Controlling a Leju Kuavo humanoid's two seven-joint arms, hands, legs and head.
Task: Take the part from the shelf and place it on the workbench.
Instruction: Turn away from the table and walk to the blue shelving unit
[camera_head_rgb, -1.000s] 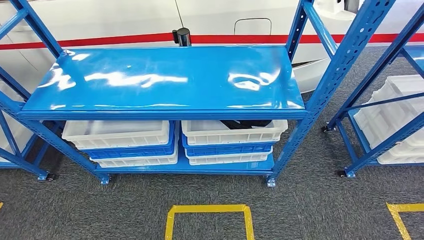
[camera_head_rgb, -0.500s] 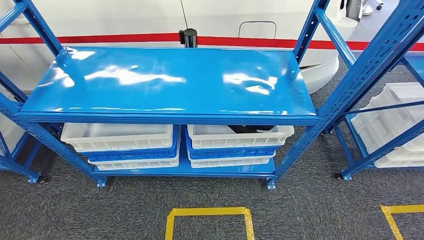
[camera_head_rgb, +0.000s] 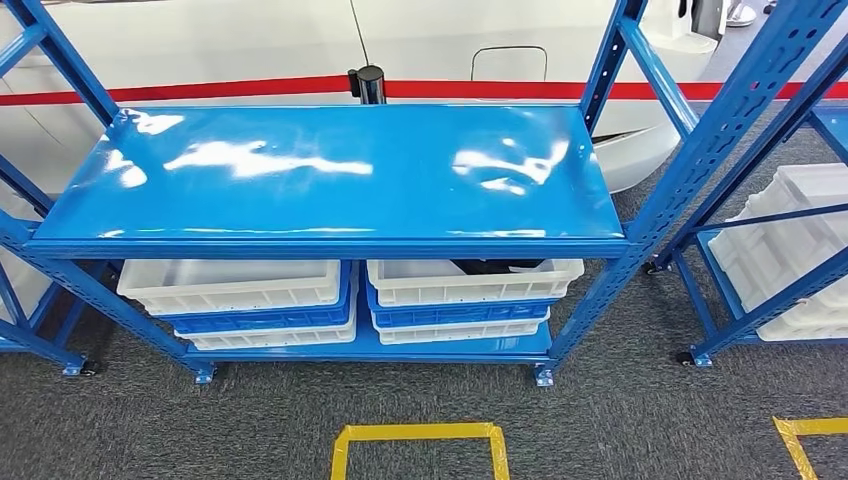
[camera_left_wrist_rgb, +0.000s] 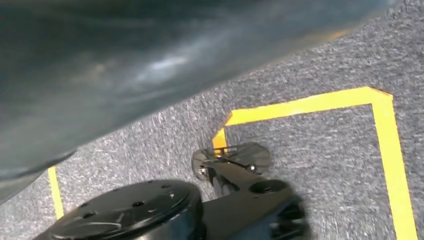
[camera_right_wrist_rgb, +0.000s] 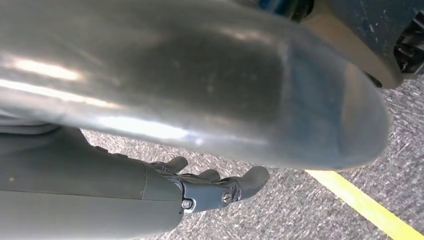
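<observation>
- While the glossy blue metal shelf (camera_head_rgb: 330, 175) has a bare top, the dark part (camera_head_rgb: 497, 266) sits below in the upper white plastic crate (camera_head_rgb: 470, 281) on the right.
- Right hand (camera_right_wrist_rgb: 215, 186) hangs over grey carpet (camera_right_wrist_rgb: 280, 210), fingers loosely apart, holding nothing.
- Left hand: honestly can't tell from these shots.

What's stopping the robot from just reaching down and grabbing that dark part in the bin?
The dark part lies in the upper white bin directly under the blue shelf top, which covers it from above; a hand would probably have to reach in from the front.
</observation>
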